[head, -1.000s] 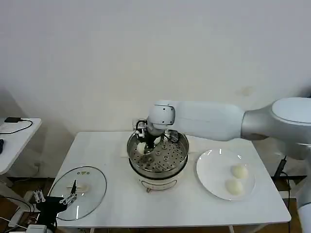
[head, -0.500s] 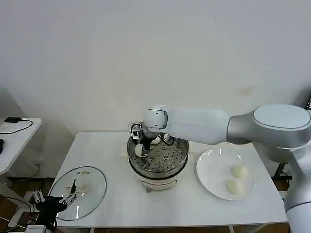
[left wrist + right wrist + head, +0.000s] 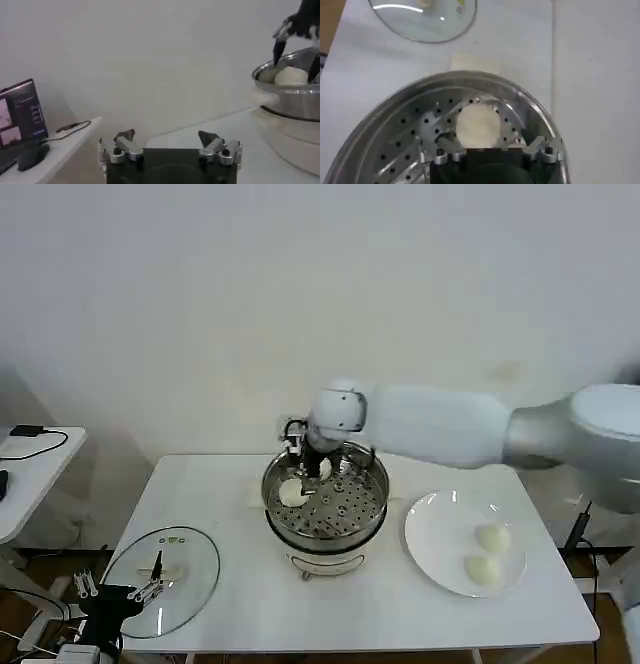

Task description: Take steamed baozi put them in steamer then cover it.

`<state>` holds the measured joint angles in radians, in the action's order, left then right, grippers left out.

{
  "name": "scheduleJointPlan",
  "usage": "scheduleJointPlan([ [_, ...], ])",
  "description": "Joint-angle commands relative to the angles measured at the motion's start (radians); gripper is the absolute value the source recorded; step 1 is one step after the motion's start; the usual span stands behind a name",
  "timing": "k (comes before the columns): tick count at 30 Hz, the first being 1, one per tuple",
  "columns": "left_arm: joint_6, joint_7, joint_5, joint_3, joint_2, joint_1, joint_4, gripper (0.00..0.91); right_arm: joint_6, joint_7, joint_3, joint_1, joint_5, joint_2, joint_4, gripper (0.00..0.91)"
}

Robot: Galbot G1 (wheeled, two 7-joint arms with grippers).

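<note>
Head view, centre of frame: the right gripper hangs over the steamer, fingers spread and holding nothing, partly hiding 1 of 2 buns on the tray. 2 more buns sit on the plate, lower right. The lid lies lower left, the left gripper over its edge.

Left wrist view: fingers wide apart, empty.

Right wrist view: a bun lies just past the open fingers.

white table, white plate, side desk
</note>
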<state>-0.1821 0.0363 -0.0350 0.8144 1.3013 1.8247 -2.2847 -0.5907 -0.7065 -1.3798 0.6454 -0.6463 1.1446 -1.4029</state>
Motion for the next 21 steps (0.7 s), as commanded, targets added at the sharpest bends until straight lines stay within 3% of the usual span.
scheduleJointPlan([
  [1, -0.001, -0.001, -0.001, -0.003, -0.005, 0.001, 0.006, 0.907, 0.114, -0.106, -0.087, 0.135, 0.171, -0.397, -0.235, 0.907],
  [3, -0.003, -0.002, -0.001, -0.010, -0.007, 0.002, 0.005, 0.907, 0.161, -0.141, -0.106, 0.134, 0.265, -0.502, -0.266, 0.907],
  [9, -0.004, -0.002, 0.013, -0.037, -0.008, 0.007, 0.003, 0.907, 0.301, -0.215, -0.119, 0.093, 0.448, -0.693, -0.319, 0.907],
  [15, -0.001, -0.001, 0.028, -0.058, -0.005, 0.013, 0.014, 0.907, 0.388, -0.257, -0.130, 0.050, 0.576, -0.796, -0.340, 0.907],
  [21, 0.000, -0.001, 0.038, -0.073, -0.004, 0.007, 0.031, 0.907, 0.406, -0.260, -0.088, -0.060, 0.656, -0.892, -0.363, 0.907],
])
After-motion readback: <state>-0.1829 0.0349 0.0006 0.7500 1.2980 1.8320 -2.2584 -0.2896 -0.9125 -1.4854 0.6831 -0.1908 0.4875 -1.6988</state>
